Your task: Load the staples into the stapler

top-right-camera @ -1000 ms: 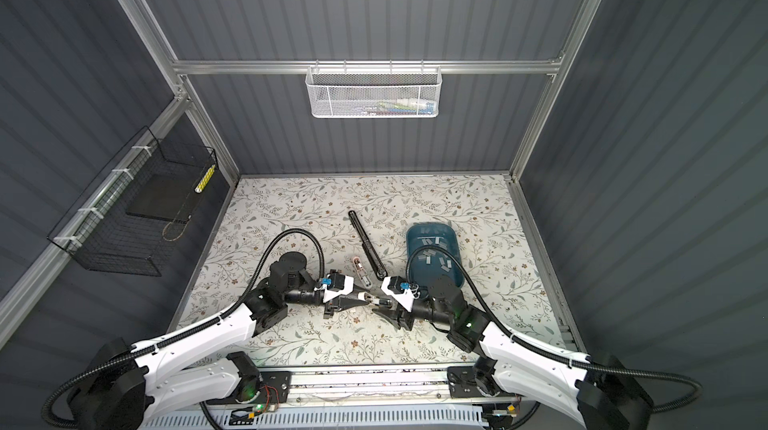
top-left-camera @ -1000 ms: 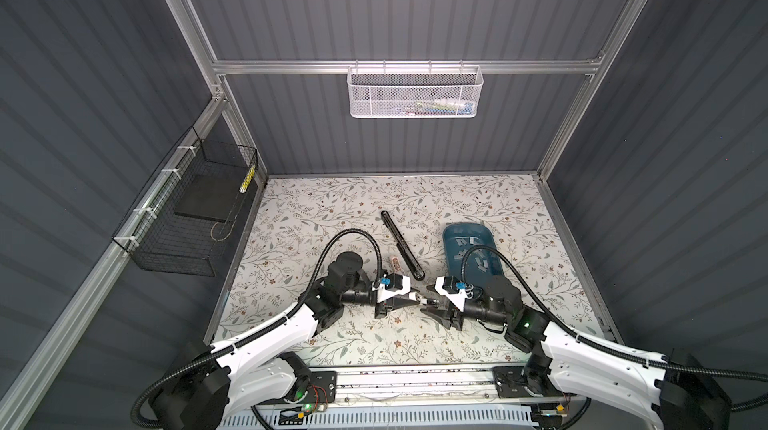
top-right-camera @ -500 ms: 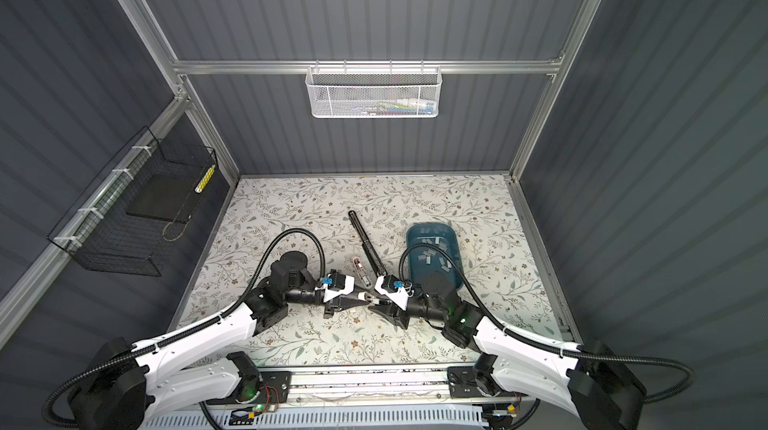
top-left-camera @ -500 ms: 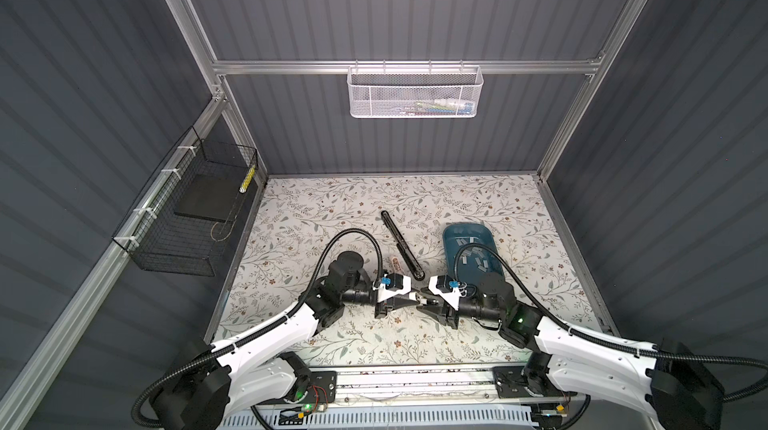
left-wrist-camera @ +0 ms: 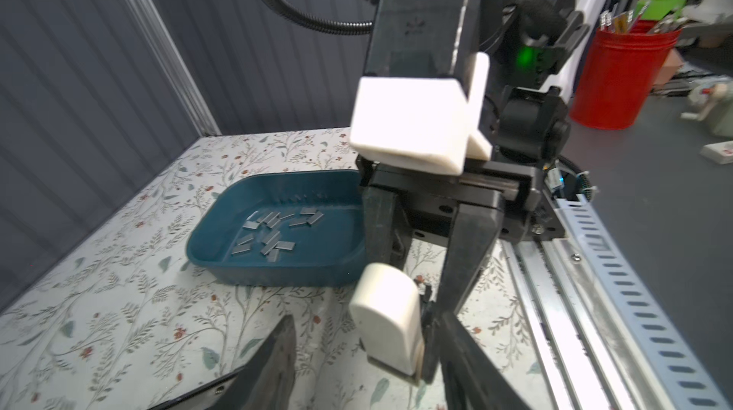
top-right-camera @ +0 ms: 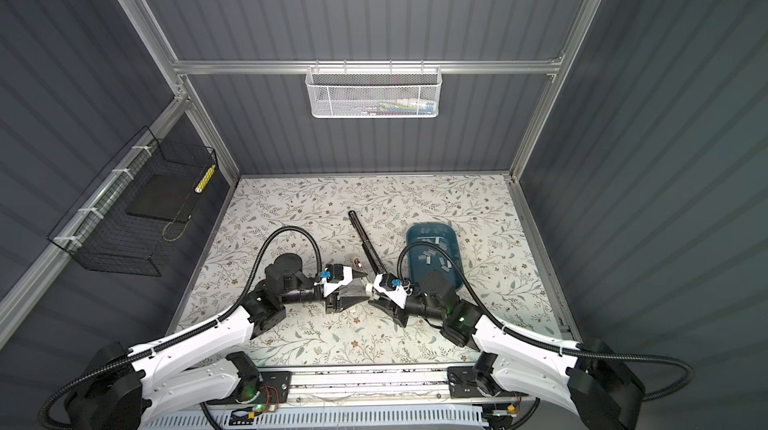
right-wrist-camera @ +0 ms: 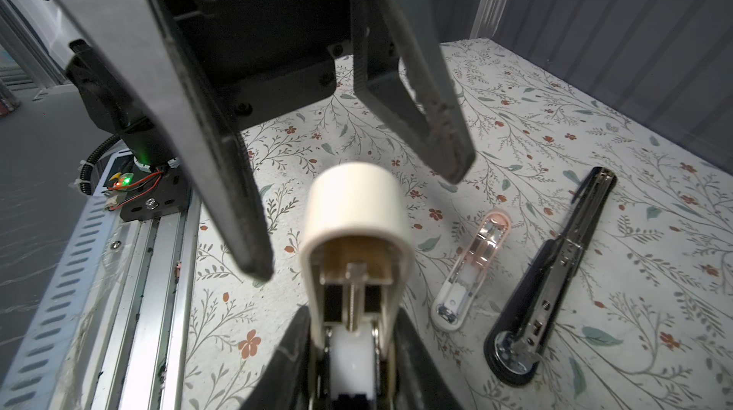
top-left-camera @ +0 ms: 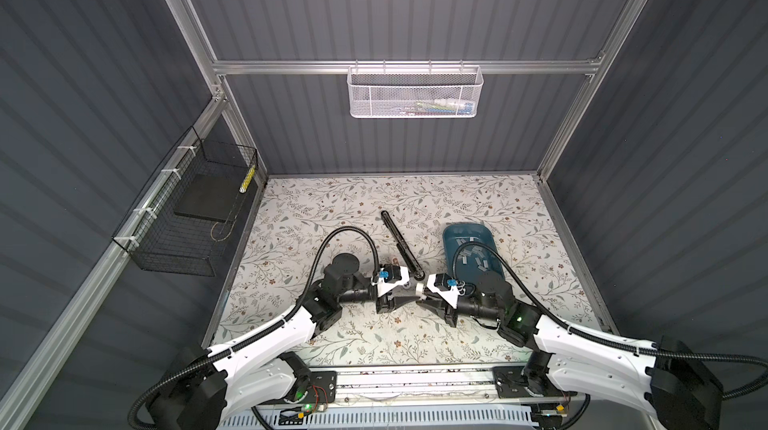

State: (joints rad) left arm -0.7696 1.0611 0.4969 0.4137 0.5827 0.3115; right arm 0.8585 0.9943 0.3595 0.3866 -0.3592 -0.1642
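On the floral desk [top-left-camera: 332,215], a blue tray [left-wrist-camera: 277,269] is sitting right of centre; beside it the right tool [right-wrist-camera: 351,332] is clamping a white stapler [left-wrist-camera: 384,324], the left tool [right-wrist-camera: 355,215] is gaping around its front end, and the staples [left-wrist-camera: 273,237] are lying in the tray.

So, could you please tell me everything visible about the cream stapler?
The cream stapler is smooth plastic with a rounded nose; its open side shows metal parts and a thin rod. Off the table, it is clamped at the rear by the right end effector, nose between fingers of the open left end effector.
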